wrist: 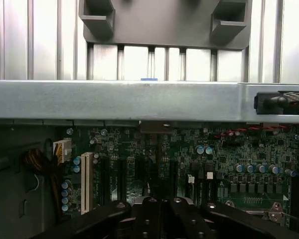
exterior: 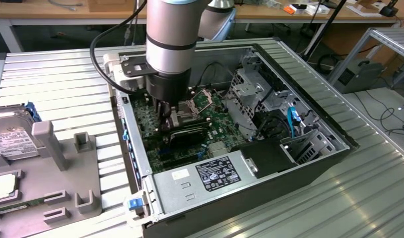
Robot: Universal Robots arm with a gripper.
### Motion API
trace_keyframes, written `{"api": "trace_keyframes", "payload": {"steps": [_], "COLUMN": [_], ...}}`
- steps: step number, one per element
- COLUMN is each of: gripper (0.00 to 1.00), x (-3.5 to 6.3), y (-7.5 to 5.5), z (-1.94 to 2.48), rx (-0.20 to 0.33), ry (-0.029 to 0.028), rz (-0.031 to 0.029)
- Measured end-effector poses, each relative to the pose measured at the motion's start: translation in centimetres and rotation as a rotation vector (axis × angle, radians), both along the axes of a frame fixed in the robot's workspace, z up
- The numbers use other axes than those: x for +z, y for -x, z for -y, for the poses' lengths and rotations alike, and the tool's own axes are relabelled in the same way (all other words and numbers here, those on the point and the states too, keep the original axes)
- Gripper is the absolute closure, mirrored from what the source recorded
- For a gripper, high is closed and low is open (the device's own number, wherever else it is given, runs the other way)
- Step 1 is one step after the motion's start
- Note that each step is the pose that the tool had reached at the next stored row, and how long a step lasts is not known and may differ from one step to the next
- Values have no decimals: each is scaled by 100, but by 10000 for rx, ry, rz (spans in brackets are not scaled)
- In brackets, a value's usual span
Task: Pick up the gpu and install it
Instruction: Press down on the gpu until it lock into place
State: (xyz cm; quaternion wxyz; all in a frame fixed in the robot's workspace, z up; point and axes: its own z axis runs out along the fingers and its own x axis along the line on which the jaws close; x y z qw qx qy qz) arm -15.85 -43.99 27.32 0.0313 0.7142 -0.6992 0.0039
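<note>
Black gpu point(exterior: 186, 134) edge-on over the green motherboard point(exterior: 215, 131) inside the open computer case point(exterior: 301, 163), hand point(exterior: 168, 115) shut narrow at its top edge, fingers point(wrist: 149, 219) pressed together, grey parts tray point(exterior: 69, 188) and hard drive point(exterior: 10, 139) on the ribbed tabletop point(exterior: 56, 79) at the exterior view's left

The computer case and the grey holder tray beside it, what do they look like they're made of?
The computer case looks like sheet metal: its bare silver wall has a dull brushed sheen, folded edges and punched slots. The grey holder tray looks like matte moulded or printed plastic, uniformly grey with blocky raised posts and no shine, though the look alone leaves that open.
</note>
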Motion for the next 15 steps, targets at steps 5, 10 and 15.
{"api": "trace_keyframes", "payload": {"steps": [5,10,15], "gripper": [89,89,89], "x": [-2,-24,-37], "y": [50,52,52], "z": [41,42,42], "rx": [1,0,0], "ry": [-4,5,2], "rz": [4,-3,0]}}
